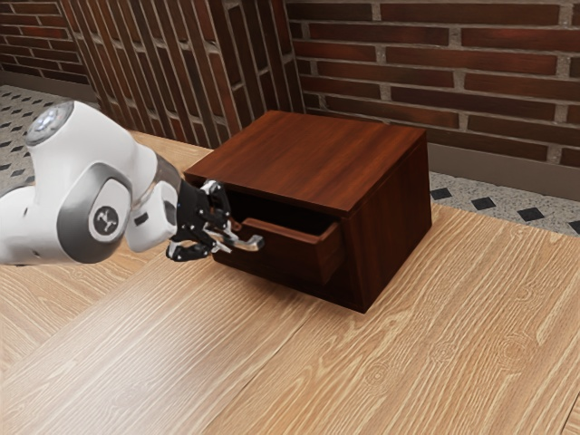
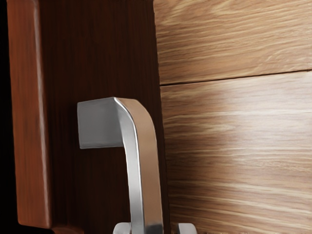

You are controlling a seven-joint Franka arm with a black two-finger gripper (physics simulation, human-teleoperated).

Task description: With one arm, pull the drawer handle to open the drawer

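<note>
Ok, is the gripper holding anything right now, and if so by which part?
Yes: the gripper is shut on the metal handle, on its straight bar, short of the bent end. The drawer stands partly pulled out.

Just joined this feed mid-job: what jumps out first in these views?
The dark wooden cabinet stands on the light table, its drawer partly out toward the exterior view's left. At the drawer front, the black gripper is shut on the silver handle.

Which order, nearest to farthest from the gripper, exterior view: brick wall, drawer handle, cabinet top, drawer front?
1. drawer handle, at the gripper.
2. drawer front, just behind it.
3. cabinet top, above and beyond.
4. brick wall, far background.
</note>
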